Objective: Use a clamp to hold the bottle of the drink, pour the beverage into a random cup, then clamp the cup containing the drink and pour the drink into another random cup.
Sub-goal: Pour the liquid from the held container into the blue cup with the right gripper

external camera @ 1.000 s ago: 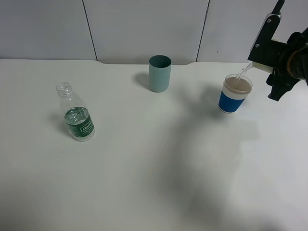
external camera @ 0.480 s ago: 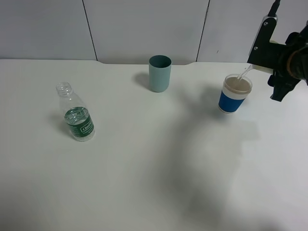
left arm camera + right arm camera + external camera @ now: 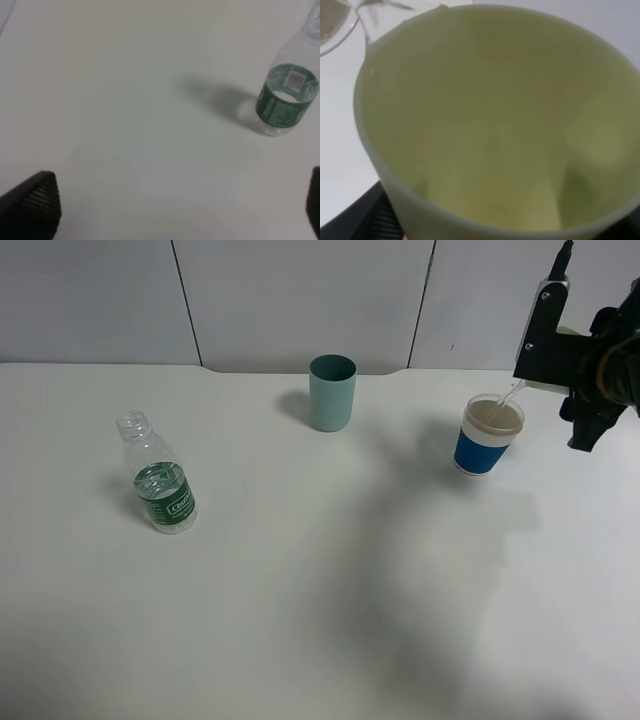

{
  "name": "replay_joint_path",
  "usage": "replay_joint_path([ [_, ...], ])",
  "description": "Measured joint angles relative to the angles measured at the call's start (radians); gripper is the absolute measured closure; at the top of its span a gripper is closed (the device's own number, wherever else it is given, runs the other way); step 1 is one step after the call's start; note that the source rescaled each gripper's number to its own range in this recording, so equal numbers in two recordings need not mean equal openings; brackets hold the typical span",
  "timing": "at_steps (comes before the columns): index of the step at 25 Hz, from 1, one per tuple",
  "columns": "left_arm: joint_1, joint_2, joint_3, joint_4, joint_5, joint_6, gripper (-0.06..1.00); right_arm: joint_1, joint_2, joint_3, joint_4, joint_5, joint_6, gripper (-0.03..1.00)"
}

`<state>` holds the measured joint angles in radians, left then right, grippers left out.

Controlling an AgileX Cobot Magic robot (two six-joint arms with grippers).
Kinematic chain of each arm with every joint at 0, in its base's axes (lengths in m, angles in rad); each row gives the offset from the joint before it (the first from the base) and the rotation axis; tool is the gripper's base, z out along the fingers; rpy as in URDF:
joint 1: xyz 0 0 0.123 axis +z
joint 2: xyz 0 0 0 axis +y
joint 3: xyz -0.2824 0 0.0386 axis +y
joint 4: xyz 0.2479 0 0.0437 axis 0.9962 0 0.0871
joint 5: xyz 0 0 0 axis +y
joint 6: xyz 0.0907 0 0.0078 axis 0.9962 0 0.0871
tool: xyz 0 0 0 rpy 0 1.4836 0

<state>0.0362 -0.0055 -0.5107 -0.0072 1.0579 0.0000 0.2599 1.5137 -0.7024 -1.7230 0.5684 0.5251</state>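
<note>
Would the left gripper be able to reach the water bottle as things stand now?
Probably yes: the left gripper is open and empty, and the bottle stands upright alone on bare table.

Looks like a lab test bench: bare white table [image 3: 300, 620], plain grey panel wall [image 3: 300, 300] across the top, robot arm [image 3: 600, 370] upper right.

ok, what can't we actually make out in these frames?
- Yellow-green cup: fills the right wrist view, hiding the right gripper's jaws; in the high view the arm hides it.
- Blue-banded cup: fill level too small to judge.
- Bottle: neck cut by the left wrist frame edge; label text blurred.
- Left gripper: only fingertip corners show.
</note>
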Motion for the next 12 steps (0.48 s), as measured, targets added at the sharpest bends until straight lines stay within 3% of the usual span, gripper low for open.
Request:
replay_joint_path([
  [12, 0.000, 0.000, 0.000, 0.000, 0.000, 0.000, -0.06, 0.000, 0.000, 0.000, 0.000, 0.000, -0.068, 0.94],
])
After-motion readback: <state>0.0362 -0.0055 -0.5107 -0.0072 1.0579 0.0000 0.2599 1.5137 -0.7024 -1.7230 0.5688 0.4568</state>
